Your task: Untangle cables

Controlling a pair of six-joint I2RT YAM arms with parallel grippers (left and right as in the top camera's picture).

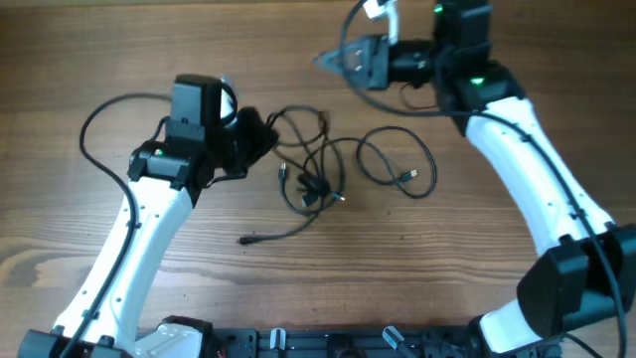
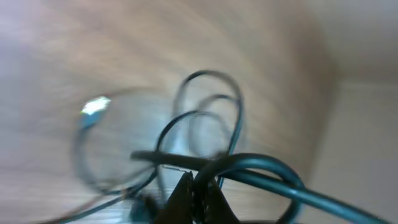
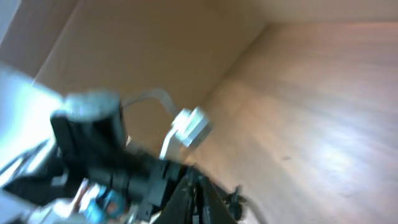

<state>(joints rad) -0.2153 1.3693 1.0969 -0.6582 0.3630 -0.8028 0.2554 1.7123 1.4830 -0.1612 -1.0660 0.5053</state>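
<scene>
Left end effector (image 1: 260,137), left of centre, is pinched onto the cables (image 1: 316,179) tangled mid-frame on the bench (image 1: 89,60), right end effector (image 1: 333,60) upper centre w/ grip state unclear, so a hard pull prob tightens the knot.

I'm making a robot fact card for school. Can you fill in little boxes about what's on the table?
table: brown wood
cables: thin black cords looped together mid-table
loose loop: one cable curls on the right side
left pincer: at the tangle's left edge, shut on a cable
right pincer: near the far edge, away from the cables
</scene>
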